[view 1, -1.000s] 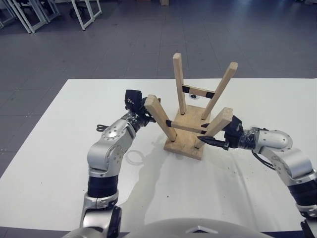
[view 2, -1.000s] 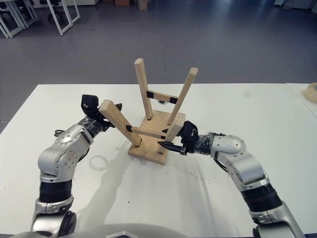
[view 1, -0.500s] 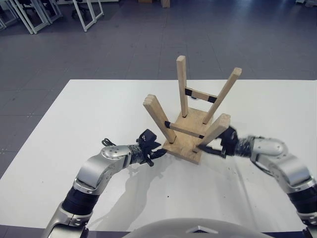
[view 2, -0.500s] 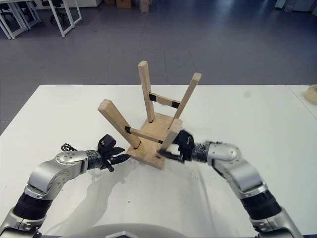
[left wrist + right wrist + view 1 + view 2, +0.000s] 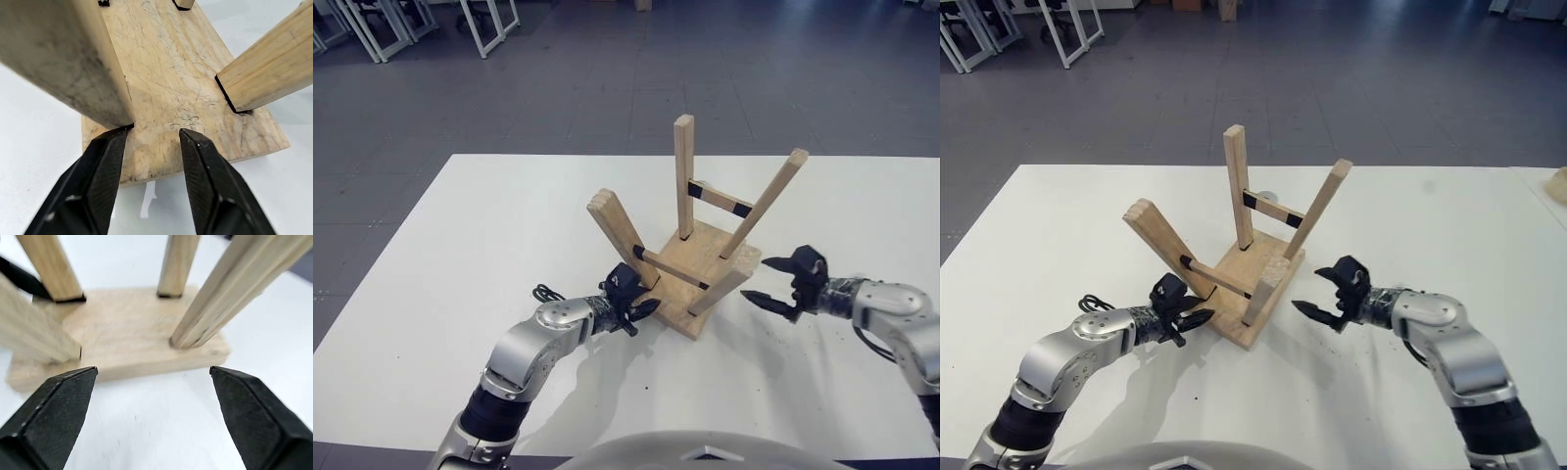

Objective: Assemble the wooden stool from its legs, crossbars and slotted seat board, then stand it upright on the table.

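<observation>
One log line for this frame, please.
stool: assembled, upside down on table | left tool: open, at seat board edge | right tool: open, apart from stool

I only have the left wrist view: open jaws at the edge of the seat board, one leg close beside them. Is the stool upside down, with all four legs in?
Observer: Yes. The stool is upside down, its seat board on the table and four legs pointing up.
Operator: Where's the right arm?
Observer: The right gripper is off the stool's right side, jaws open, not touching the stool.
Operator: Are the crossbars in?
Observer: Two are. The near crossbar joins the front legs, the far crossbar the back pair.
</observation>
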Robot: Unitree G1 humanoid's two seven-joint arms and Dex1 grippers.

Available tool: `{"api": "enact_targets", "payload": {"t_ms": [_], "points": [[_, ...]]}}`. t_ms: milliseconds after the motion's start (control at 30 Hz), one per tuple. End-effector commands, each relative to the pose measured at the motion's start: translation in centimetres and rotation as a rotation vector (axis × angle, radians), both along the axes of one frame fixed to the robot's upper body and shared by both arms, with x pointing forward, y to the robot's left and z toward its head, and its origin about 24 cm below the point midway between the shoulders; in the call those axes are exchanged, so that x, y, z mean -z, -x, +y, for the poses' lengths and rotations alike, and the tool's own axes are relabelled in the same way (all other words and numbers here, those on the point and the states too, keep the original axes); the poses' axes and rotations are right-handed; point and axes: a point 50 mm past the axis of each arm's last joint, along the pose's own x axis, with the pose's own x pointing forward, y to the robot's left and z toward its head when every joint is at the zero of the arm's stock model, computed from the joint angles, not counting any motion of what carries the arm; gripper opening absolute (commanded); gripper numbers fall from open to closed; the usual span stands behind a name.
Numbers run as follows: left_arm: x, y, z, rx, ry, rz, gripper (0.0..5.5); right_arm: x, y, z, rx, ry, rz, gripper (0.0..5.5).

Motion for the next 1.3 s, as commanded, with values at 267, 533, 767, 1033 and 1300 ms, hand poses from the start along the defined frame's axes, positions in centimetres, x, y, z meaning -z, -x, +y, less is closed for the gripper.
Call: {"api": "enact_targets", "payload": {"t_ms": [267, 533, 767, 1033, 1300], "points": [[2.4, 0.4, 1.2, -0.073, -0.121, 0.028, 1.98, -13.3, 2.6, 11.0, -0.142, -0.701, -0.249, 2.92], [2.3, 0.2, 1.1, -0.055, -0.124, 0.021, 1.98, -18.4, 2.9, 11.3, -0.123, -0.951, -0.442, 2.92], [2.3, 0.4, 1.1, -0.06, -0.122, 0.026, 1.98, -6.6, 4.1, 12.0, -0.129, -0.496, 0.061, 2.92], [2.4, 0.1, 1.1, -0.066, -0.125, 0.029, 1.98, -10.7, 1.7, 11.5, -0.079, -0.632, -0.187, 2.92], [2.5, 0.7, 2.0, -0.106, -0.117, 0.037, 1.98, -12.8, -1.7, 5.3, 0.116, -0.464, -0.306, 2.92]]}}
